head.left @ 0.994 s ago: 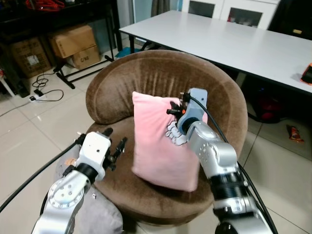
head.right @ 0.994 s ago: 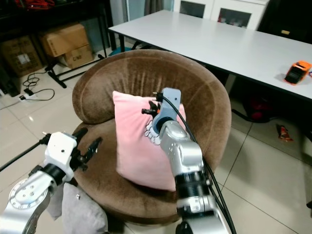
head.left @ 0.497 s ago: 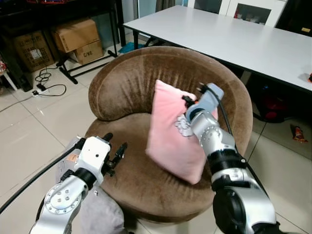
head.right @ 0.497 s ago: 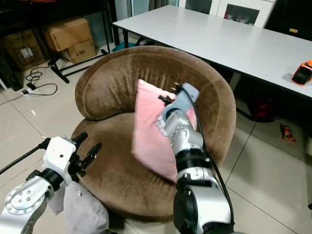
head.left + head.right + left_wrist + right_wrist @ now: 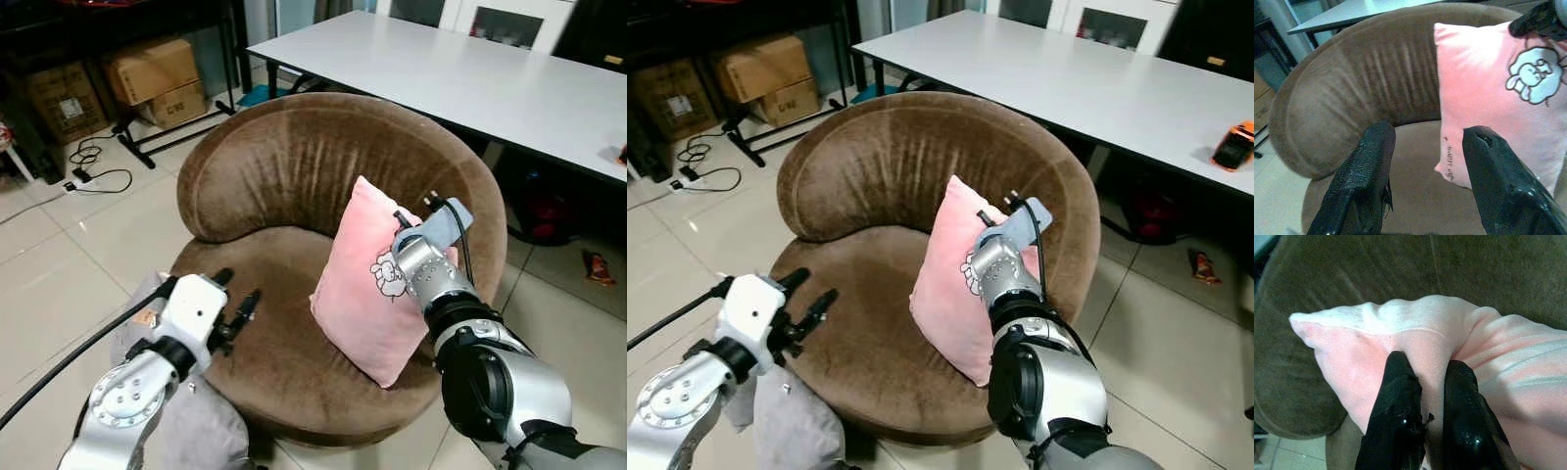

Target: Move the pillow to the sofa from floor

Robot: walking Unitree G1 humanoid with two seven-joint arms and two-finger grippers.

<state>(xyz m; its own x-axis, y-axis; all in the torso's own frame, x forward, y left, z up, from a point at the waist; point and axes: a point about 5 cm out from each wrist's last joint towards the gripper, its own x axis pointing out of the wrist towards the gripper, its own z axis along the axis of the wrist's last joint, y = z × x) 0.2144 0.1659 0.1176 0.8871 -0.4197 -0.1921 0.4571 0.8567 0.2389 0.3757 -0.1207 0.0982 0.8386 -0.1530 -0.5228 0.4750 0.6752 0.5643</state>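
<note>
Pinched at its top edge by right gripper [image 5: 1425,396], pillow [image 5: 377,294] standing upright on sofa [image 5: 265,166] seat at 3 o'clock; left gripper [image 5: 1425,181] wide, farther off.

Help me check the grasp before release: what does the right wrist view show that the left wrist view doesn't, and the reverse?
Right wrist view: the right claw with its two black fingers pinching a fold at the top edge of the pink pillow.

Left wrist view: the left claw open and apart from the pillow, and the white bunny print on the pillow's face, its bottom corner resting on the seat.

Both: the pillow and the brown sofa behind it.
</note>
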